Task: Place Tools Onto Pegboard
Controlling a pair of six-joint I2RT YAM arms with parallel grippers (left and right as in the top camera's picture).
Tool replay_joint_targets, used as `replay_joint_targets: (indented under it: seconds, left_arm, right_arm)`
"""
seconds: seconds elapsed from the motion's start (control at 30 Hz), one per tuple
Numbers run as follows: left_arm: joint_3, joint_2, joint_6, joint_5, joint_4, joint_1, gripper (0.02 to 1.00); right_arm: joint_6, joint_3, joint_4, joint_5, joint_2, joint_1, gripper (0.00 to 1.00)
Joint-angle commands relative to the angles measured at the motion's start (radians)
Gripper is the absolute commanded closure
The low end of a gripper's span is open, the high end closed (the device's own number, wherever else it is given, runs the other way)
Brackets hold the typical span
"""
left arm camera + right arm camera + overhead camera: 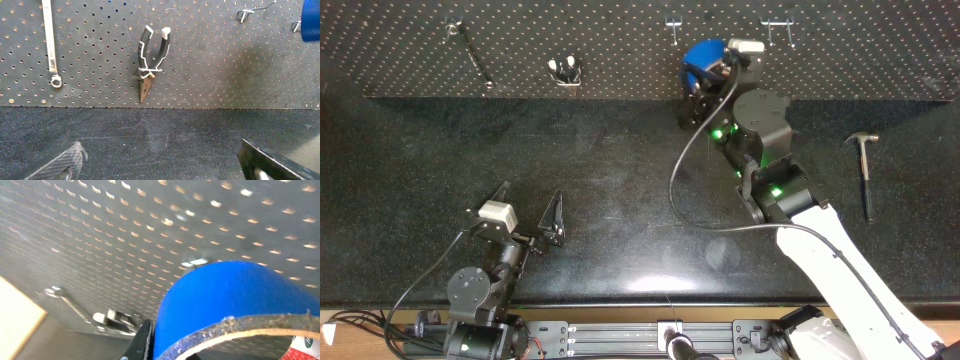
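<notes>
We count two tools hung on the pegboard (620, 40) that stands along the far edge of the bench (620, 180): a wrench (470, 50) toward the far left corner and pliers (563, 70) just right of it, nose down. The third item is in hand. The right gripper (712, 72) is up against the pegboard right of the middle, and we judge its fingers clamped on the blue tape (703, 55), which sits close to a single bare hook (675, 28). We cannot tell whether the roll is over a hook yet. A pair of hooks (780, 30) farther right is also bare.

The hammer (863, 170) is not yet hung; it lies flat near the right edge of the bench, well apart from either arm. The left gripper (530, 200) hangs near the near left corner, fingers (60, 165) spread with nothing between them.

So we judge the job about half done: tape to seat, hammer to fetch.

A small red and white label (300, 345) shows inside the tape's core, but we can read nothing on it, and no other writing is legible
</notes>
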Motion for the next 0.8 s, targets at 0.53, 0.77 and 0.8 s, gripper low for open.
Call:
replay_joint_targets:
  seconds: [0.53,0.77,0.8]
  left_arm:
    - [-0.002,-0.008,0.016,0.018,-0.002,-0.004,0.023]
    - [-0.002,-0.008,0.016,0.018,-0.002,-0.004,0.023]
    - [-0.002,-0.008,0.016,0.018,-0.002,-0.004,0.023]
  right_arm:
    - [0.225,0.203,0.035,0.158,0.174,0.101,0.923]
    - [0.232,0.268,0.084,0.209,0.282,0.104,0.925]
    - [0.233,0.283,0.084,0.214,0.299,0.104,0.925]
